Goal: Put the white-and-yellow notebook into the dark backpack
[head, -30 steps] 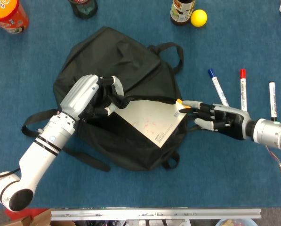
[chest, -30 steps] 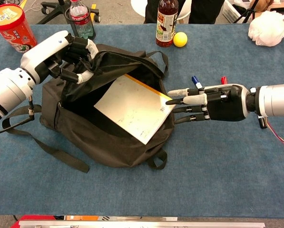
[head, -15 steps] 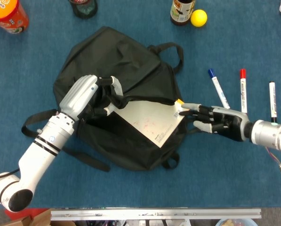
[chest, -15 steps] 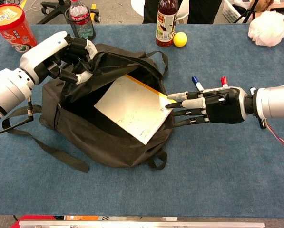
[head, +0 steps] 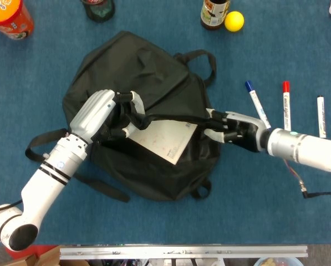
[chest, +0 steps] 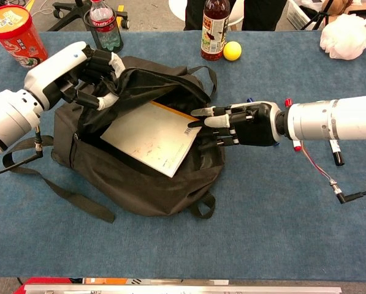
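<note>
The notebook (chest: 147, 136) lies partly inside the backpack (chest: 140, 177), its near corner sticking out over the lower lip of the opening, so it could snag there or tip back out if pushed flat. The right hand (chest: 232, 124), fingers extended and gripping nothing, presses its fingertips against the notebook's right edge. Farther back, the left hand (chest: 87, 76) grips the upper flap, holding the mouth open.

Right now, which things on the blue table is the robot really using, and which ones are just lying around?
Using:
- notebook, partly inside the bag
- dark backpack
- left hand, holding the bag's opening up
- right hand, pushing the notebook's edge

Just lying around:
- three markers
- yellow ball
- brown bottle
- orange tub
- cola bottle
- white cloth
</note>
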Robot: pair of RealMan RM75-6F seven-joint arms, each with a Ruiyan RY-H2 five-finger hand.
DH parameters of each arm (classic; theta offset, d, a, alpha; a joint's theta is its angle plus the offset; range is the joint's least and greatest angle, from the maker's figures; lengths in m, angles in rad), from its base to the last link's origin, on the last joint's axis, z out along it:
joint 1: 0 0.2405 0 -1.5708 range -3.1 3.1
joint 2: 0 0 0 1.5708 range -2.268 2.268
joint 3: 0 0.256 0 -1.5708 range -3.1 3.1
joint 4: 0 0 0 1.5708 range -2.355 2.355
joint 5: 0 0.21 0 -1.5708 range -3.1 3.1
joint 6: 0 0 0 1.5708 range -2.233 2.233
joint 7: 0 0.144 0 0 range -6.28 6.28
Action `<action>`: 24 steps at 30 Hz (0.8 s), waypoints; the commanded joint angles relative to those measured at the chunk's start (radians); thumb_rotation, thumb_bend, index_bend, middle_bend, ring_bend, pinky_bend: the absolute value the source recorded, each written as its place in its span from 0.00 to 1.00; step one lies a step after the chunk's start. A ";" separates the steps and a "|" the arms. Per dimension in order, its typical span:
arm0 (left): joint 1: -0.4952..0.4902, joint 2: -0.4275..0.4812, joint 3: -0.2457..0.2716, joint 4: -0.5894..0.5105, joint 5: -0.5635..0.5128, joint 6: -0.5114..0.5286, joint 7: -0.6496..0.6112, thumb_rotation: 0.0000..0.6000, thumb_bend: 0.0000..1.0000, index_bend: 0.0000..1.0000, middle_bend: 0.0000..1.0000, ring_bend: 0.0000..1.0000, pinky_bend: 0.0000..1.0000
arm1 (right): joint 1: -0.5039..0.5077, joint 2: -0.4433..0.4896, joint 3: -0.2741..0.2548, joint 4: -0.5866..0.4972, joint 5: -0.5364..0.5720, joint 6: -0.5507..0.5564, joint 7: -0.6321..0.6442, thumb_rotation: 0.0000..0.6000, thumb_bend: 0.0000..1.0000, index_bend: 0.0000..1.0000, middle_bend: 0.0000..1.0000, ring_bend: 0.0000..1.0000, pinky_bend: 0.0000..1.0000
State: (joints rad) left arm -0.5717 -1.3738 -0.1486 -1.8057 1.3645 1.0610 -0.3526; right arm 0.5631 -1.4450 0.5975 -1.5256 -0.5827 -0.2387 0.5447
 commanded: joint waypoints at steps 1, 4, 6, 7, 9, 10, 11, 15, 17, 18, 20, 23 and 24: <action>0.001 0.002 -0.001 0.001 -0.003 0.000 0.000 1.00 0.44 0.58 0.59 0.61 0.77 | -0.002 0.005 0.002 -0.002 0.000 -0.016 0.001 1.00 0.52 0.00 0.10 0.00 0.16; 0.001 0.006 -0.001 0.004 -0.004 -0.004 -0.007 1.00 0.44 0.56 0.59 0.59 0.77 | -0.033 0.044 0.016 -0.026 0.007 -0.058 -0.005 1.00 0.52 0.00 0.10 0.00 0.15; -0.002 0.012 -0.001 0.005 -0.003 -0.014 -0.015 1.00 0.44 0.54 0.58 0.58 0.76 | -0.070 0.087 0.032 -0.052 0.010 -0.093 -0.021 1.00 0.52 0.00 0.10 0.00 0.15; -0.004 0.014 0.001 0.006 -0.001 -0.018 -0.016 1.00 0.44 0.52 0.57 0.57 0.75 | -0.088 0.107 0.041 -0.065 0.014 -0.111 -0.028 1.00 0.52 0.00 0.10 0.00 0.15; -0.009 0.022 0.006 0.005 0.004 -0.034 -0.021 1.00 0.44 0.49 0.55 0.54 0.73 | -0.137 0.157 0.069 -0.095 0.019 -0.149 -0.057 1.00 0.52 0.00 0.10 0.00 0.16; -0.013 0.028 0.011 0.004 0.008 -0.045 -0.023 1.00 0.44 0.46 0.54 0.52 0.70 | -0.169 0.185 0.089 -0.111 0.024 -0.168 -0.077 1.00 0.52 0.00 0.10 0.00 0.16; -0.016 0.034 0.016 0.002 0.013 -0.056 -0.024 1.00 0.44 0.44 0.52 0.50 0.67 | -0.193 0.206 0.104 -0.121 0.028 -0.181 -0.093 1.00 0.52 0.00 0.10 0.00 0.16; -0.033 0.075 0.049 -0.010 0.041 -0.109 -0.001 1.00 0.41 0.27 0.39 0.31 0.44 | -0.308 0.280 0.169 -0.153 0.025 -0.196 -0.190 1.00 0.52 0.00 0.10 0.00 0.16; -0.041 0.095 0.064 -0.018 0.055 -0.131 0.019 1.00 0.36 0.21 0.33 0.25 0.36 | -0.367 0.306 0.202 -0.162 0.021 -0.181 -0.241 1.00 0.52 0.00 0.10 0.00 0.16; -0.044 0.101 0.070 -0.020 0.058 -0.138 0.029 1.00 0.33 0.18 0.31 0.23 0.33 | -0.389 0.315 0.216 -0.163 0.024 -0.177 -0.255 1.00 0.52 0.00 0.10 0.00 0.16; -0.053 0.117 0.081 -0.026 0.065 -0.159 0.054 1.00 0.31 0.16 0.28 0.21 0.30 | -0.433 0.329 0.249 -0.160 0.034 -0.170 -0.284 1.00 0.52 0.00 0.10 0.00 0.16; -0.057 0.132 0.089 -0.033 0.065 -0.167 0.082 1.00 0.29 0.15 0.26 0.20 0.28 | -0.484 0.332 0.288 -0.157 0.024 -0.147 -0.343 1.00 0.52 0.00 0.10 0.00 0.16; -0.057 0.136 0.090 -0.035 0.064 -0.166 0.089 1.00 0.29 0.15 0.26 0.20 0.28 | -0.497 0.330 0.297 -0.157 0.018 -0.134 -0.363 1.00 0.52 0.00 0.10 0.00 0.16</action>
State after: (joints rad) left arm -0.6262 -1.2451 -0.0631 -1.8360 1.4273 0.8976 -0.2738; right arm 0.0996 -1.1233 0.8721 -1.6801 -0.5574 -0.3953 0.2194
